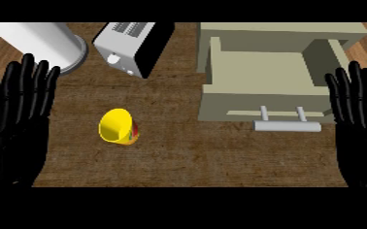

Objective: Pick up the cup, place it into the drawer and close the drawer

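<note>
One cup [114, 124] was seen in the head view. It was yellow, with a patch of red and orange on its lower right side, and its open mouth was turned towards the viewer. It was set on the brown counter [186, 160], left of centre and well apart from the drawer. Whether it stood upright or leaned could not be told.

One drawer [258, 73] was shown pulled out of its pale grey-green housing [279, 29] at the upper right. Its front panel was faced towards the lower edge of the view. One grey bar handle [287, 125] was carried on that panel by two short posts. The cup was outside the drawer, to its left and slightly nearer the lower edge.

Two other things were counted at the back of the counter. One was a silver and black toaster [125, 46], set at an angle above the cup. The other was a white cylinder [43, 41], just left of the toaster.

Two black hands were seen. The left hand [25, 106] was held at the left edge with its fingers straight, spread and pointed up, and nothing was touched by it. The right hand [351, 111] was held at the right edge, beside the drawer's right wall. Its fingers were likewise straight and raised, and nothing was grasped.
</note>
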### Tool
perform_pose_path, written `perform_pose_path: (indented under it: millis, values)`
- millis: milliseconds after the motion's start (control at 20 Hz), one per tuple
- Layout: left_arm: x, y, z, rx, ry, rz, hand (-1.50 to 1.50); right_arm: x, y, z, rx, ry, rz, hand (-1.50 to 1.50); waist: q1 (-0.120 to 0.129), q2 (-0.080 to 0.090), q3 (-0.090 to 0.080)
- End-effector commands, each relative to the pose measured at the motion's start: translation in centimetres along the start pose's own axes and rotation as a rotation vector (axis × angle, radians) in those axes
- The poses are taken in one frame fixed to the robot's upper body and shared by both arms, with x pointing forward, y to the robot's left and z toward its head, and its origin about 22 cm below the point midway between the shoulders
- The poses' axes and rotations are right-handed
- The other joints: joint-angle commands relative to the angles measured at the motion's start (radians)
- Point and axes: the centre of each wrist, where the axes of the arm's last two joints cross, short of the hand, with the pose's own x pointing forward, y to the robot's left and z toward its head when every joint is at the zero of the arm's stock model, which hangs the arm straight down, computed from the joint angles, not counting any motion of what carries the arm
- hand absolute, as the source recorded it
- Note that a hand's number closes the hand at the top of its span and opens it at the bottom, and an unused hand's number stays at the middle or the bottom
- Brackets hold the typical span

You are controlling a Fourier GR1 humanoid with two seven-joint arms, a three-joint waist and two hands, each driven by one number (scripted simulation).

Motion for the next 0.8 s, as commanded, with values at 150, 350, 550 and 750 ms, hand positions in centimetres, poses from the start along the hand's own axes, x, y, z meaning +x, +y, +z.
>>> perform_pose_path:
  millis: [150, 350, 550, 750]
  values:
    - [0.0, 3.4, -0.8, -0.267, -0.031, 0.128, -1.50, 0.8, -0.5, -0.3, 0.064, -0.065, 0.001, -1.50, -0.015, -0.009, 0.018]
    - [-3.1, 2.1, 1.1, -0.321, 0.223, 0.359, -1.50, -0.5, 1.3, -0.3, 0.205, 0.077, -0.029, -1.50, -0.007, -0.005, 0.017]
    - [-5.5, 6.1, 0.6, -0.309, 0.244, 0.373, -1.50, -1.0, 0.5, -2.3, 0.209, 0.073, -0.028, -1.50, -0.012, -0.007, 0.018]
    - [-6.0, 5.1, 1.2, -0.315, 0.263, 0.341, -1.50, -0.8, -0.9, -2.9, 0.231, 0.083, -0.033, -1.50, -0.012, -0.010, 0.019]
